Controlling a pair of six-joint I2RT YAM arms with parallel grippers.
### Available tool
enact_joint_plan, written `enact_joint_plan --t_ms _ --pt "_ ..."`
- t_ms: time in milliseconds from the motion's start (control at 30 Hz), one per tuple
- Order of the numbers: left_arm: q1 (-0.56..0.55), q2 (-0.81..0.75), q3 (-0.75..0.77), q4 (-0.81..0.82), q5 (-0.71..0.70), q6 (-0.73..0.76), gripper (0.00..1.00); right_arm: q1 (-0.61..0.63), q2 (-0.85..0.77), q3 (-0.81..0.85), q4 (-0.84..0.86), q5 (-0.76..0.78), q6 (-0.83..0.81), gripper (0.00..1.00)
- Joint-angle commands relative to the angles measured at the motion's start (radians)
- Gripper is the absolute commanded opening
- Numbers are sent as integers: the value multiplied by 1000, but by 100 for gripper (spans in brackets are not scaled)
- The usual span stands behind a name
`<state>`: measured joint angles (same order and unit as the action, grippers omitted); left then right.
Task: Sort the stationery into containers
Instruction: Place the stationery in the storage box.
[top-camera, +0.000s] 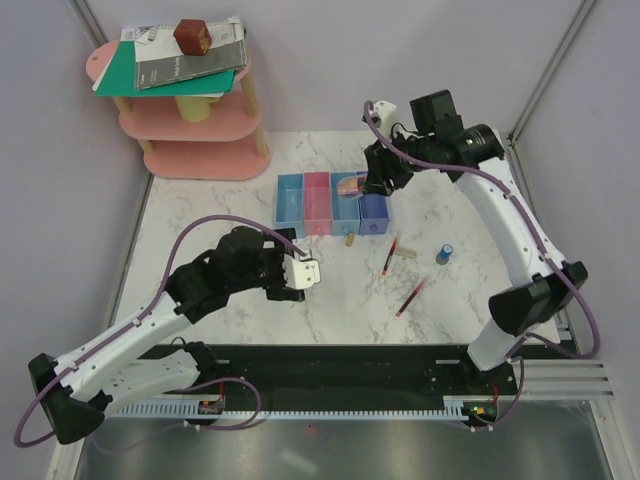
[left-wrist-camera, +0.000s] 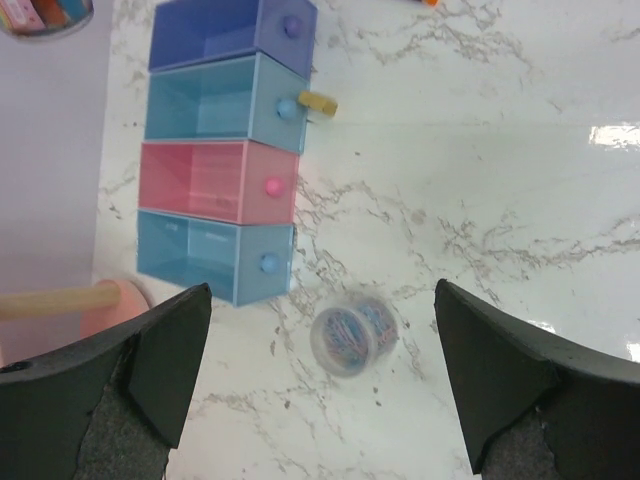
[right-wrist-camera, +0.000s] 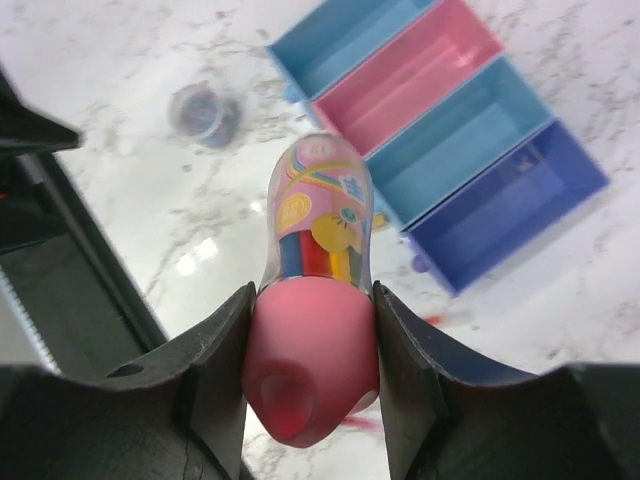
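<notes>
Pink at its cap and striped with rainbow colours along its clear body, the pink-yellow tube (right-wrist-camera: 318, 300) sits clamped between the two fingers of the right gripper (right-wrist-camera: 312, 335), held in the air. From the top view it hangs over the far end of the blue bin (top-camera: 346, 212). That bin is third in a joined row: light blue bin (top-camera: 290, 203), pink bin (top-camera: 317, 203), blue, then purple-blue bin (top-camera: 373, 213), and all four look bare inside from the wrist views.

Moving outward, we see the round bluish clear piece (left-wrist-camera: 352, 333) lying on the marble table (top-camera: 220, 200) just off the front corner of the light blue bin. The left gripper (left-wrist-camera: 322, 290) hangs above it with its jaws spread wide, touching nothing.

One tan eraser (left-wrist-camera: 318, 102) lies just beside the front of the blue bin (near its knob), and a second eraser (top-camera: 406, 252) lies further right. Beside that one are two red pens (top-camera: 389, 257), one nearer the arms (top-camera: 411, 297), and the small blue cylinder (top-camera: 444, 253) lies to their right.

At the far left corner we find the pink tiered shelf (top-camera: 190, 130) carrying green and grey books (top-camera: 170, 70) with a brown cube (top-camera: 192, 36) on top.
</notes>
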<state>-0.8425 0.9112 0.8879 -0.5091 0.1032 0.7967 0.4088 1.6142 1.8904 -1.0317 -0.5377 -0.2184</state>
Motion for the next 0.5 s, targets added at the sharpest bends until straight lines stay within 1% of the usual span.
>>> enact_joint_plan --t_ms 0,33,67,100,133,167,200,233,267,467 --pt "40 -38 -26 -35 -20 -62 100 -4 238 284 -177 201 -204 0" --pt "51 -41 -26 -35 -20 -73 100 -7 283 330 -239 223 -231 0" --pt "57 -41 -26 -32 -13 -79 100 -5 365 378 -266 241 -261 0" --pt "62 -43 -27 -31 -14 -86 100 -7 406 469 -292 290 -318 0" --pt "75 -43 -26 -29 -11 -97 100 -4 447 514 -339 318 -346 0" --pt "86 -41 -26 -28 -1 -99 100 -7 513 551 -352 349 -372 0" --pt "94 -41 -26 -28 0 -102 100 -7 536 581 -357 398 -395 0" --pt "111 -38 -23 -28 4 -99 100 -7 553 582 -347 421 -438 0" --pt "121 -43 -23 -29 9 -96 100 -8 578 579 -335 433 -446 0" --pt "217 -74 -41 -35 52 -90 100 -34 605 549 -225 492 -453 0"
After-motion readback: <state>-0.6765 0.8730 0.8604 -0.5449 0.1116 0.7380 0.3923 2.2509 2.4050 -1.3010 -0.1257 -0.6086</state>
